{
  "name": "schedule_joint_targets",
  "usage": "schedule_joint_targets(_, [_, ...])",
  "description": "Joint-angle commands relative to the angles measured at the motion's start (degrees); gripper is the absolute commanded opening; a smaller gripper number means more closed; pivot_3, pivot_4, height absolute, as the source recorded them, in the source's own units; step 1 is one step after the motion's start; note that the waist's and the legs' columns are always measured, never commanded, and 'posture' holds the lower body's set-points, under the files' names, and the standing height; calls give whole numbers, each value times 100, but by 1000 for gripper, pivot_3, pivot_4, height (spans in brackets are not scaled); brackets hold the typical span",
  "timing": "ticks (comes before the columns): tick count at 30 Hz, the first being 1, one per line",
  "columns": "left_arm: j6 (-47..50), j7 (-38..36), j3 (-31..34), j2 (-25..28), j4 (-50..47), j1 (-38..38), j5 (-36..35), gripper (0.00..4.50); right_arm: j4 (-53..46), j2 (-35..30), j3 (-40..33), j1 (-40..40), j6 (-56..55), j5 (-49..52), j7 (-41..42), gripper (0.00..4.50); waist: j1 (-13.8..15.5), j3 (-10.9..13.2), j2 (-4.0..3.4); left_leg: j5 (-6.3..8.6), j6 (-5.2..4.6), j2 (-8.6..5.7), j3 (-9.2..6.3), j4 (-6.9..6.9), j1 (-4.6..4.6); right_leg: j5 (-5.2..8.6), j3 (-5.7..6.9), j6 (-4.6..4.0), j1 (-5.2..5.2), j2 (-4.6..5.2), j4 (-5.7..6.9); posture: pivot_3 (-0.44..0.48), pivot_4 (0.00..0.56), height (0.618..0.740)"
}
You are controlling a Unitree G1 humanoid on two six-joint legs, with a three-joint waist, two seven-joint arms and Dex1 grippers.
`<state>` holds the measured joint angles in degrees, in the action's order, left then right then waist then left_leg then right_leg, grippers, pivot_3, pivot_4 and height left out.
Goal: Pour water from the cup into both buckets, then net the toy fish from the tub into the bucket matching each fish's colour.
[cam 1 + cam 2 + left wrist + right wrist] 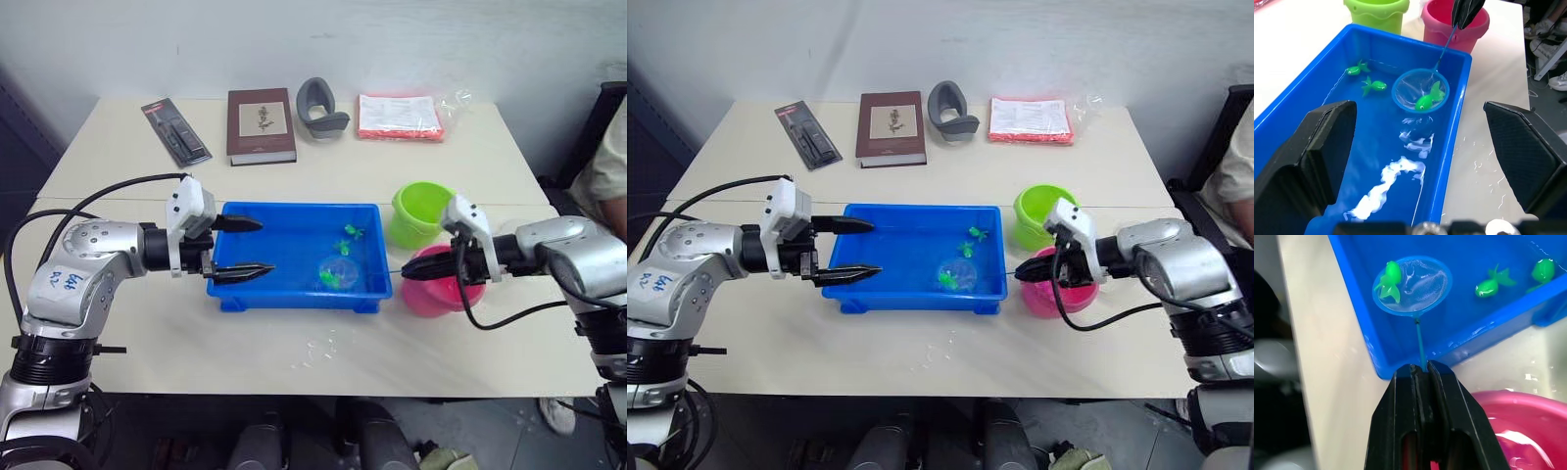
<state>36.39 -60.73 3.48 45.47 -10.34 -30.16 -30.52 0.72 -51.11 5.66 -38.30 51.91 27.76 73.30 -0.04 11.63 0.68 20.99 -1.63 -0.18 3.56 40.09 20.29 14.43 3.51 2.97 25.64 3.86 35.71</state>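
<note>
The left gripper (241, 247) hovers wide open over the left end of the shallow bright-blue plastic tub (294, 290). In it, the blue-rimmed mesh net (1420, 90) cradles a small green plastic fish (1425, 101). The right gripper (1420, 374), clamped on the net's stick, should probably lift level, then tip over the lime-green round bucket (419, 212).
</note>
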Motion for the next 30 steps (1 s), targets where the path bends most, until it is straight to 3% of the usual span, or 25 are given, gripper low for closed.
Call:
schedule_joint_targets(1, [168, 16, 236, -68, -177, -159, -379, 4475, -443, -129, -826, -90, 552, 575, -275, 0, 1, 0, 0, 0, 0, 0, -1, -1, 0, 0, 0, 0, 0, 0, 0, 0, 150, 740])
schedule_joint_targets(3, [270, 94, 251, -167, -222, -239, -523, 4475, -467, -244, -1215, -107, 795, 699, -521, 0, 1, 0, 0, 0, 0, 0, -1, -1, 0, 0, 1, 0, -1, 1, -1, 0, 150, 740])
schedule_joint_targets(8, [214, 110, 126, -277, -170, -351, -503, 4475, -246, -546, -1597, -28, -3, 268, -979, 0, 2, 0, 0, 0, 0, -3, -2, -3, 2, -1, 3, 1, -1, 3, -7, 0, 150, 740])
schedule_joint_targets(21, [-218, 7, -138, -436, 308, -698, -160, 4475, 1314, -831, -1076, 345, -5103, -2431, -1956, 0, -13, 0, 0, -2, 4, -4, 20, -2, -5, -2, -9, 4, 0, -10, -2, 0, 150, 740])
schedule_joint_targets(25, [-259, -23, -161, -447, 361, -772, -127, 4475, 2023, -1669, -216, 458, -8721, -4837, -3375, 0, -14, 3, -13, -2, 4, -6, 25, -4, -3, -2, -14, 5, 5, -9, 4, 0, 150, 740])
schedule_joint_targets(27, [-340, -56, -200, -438, 446, -769, -38, 4475, 2238, -1817, -64, 373, -9490, -5523, -4139, 0, -22, 3, -12, -2, 7, -5, 25, -8, -4, -1, -15, 3, 8, -10, -2, 0, 150, 740])
schedule_joint_targets(30, [-345, -94, -201, -434, 468, -760, -29, 4475, 2623, -1877, -58, 30, -9800, -6017, -4855, 0, -58, 3, -12, -5, 13, -3, 38, -2, -9, -1, -27, 3, 7, -16, -8, 0, 150, 740])
